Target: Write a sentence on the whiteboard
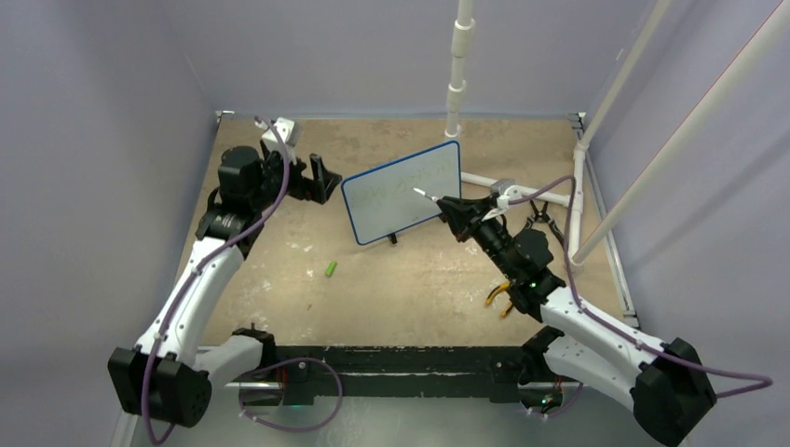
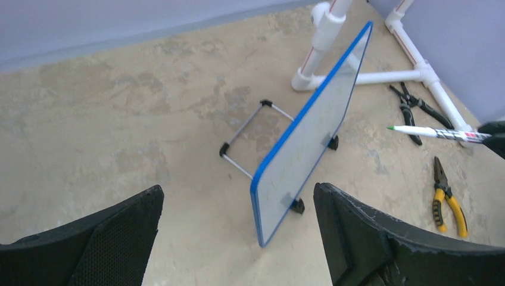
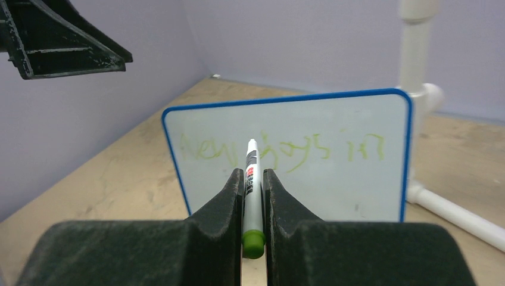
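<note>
The whiteboard (image 1: 401,191) stands tilted on its black feet at mid-table, blue-framed. A faint green sentence (image 3: 309,146) runs in one row across its upper face. My right gripper (image 1: 449,207) is shut on a green-ended marker (image 3: 251,173), pointing it at the board's face. In the left wrist view the marker (image 2: 440,133) has its tip a short way off the whiteboard (image 2: 309,137). My left gripper (image 2: 238,190) is open, just left of the board's left edge, with nothing between its fingers. In the top view the left gripper (image 1: 321,180) sits beside that edge.
A green marker cap (image 1: 331,268) lies on the table in front of the board. Yellow-handled pliers (image 2: 446,202) and black pliers (image 2: 417,107) lie to the right of it. White PVC pipes (image 1: 456,74) stand behind the board and along the right side.
</note>
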Robot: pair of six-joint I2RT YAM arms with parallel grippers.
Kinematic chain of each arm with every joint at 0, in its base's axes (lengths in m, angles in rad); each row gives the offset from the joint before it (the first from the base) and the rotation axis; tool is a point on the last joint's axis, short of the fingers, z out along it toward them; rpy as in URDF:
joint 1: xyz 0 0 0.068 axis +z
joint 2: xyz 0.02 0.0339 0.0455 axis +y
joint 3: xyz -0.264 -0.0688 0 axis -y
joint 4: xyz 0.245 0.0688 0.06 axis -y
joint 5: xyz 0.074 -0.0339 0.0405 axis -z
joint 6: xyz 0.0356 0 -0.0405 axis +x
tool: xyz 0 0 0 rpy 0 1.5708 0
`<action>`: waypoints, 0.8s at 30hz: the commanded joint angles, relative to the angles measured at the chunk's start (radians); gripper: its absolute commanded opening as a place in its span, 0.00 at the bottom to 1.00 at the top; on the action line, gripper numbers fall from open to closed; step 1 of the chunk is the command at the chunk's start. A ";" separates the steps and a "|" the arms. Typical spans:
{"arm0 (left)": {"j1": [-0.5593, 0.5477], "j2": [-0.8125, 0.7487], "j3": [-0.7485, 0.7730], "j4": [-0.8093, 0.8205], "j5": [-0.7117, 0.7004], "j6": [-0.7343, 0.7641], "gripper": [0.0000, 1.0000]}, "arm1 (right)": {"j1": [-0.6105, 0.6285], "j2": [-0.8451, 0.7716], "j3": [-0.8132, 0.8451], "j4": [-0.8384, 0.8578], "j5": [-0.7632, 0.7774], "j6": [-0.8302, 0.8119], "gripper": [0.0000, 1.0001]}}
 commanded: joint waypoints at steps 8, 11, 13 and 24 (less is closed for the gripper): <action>0.005 -0.074 -0.244 0.050 0.260 0.019 0.91 | 0.066 0.292 -0.041 0.433 -0.299 -0.051 0.00; 0.005 -0.040 -0.262 0.073 0.291 0.020 0.89 | 0.104 0.374 -0.023 0.498 -0.278 -0.070 0.00; 0.004 -0.010 -0.270 0.083 0.293 0.014 0.87 | 0.143 0.433 0.009 0.499 -0.263 -0.095 0.00; -0.007 0.179 -0.211 0.145 0.236 -0.039 0.68 | 0.227 0.630 0.105 0.508 -0.084 -0.128 0.00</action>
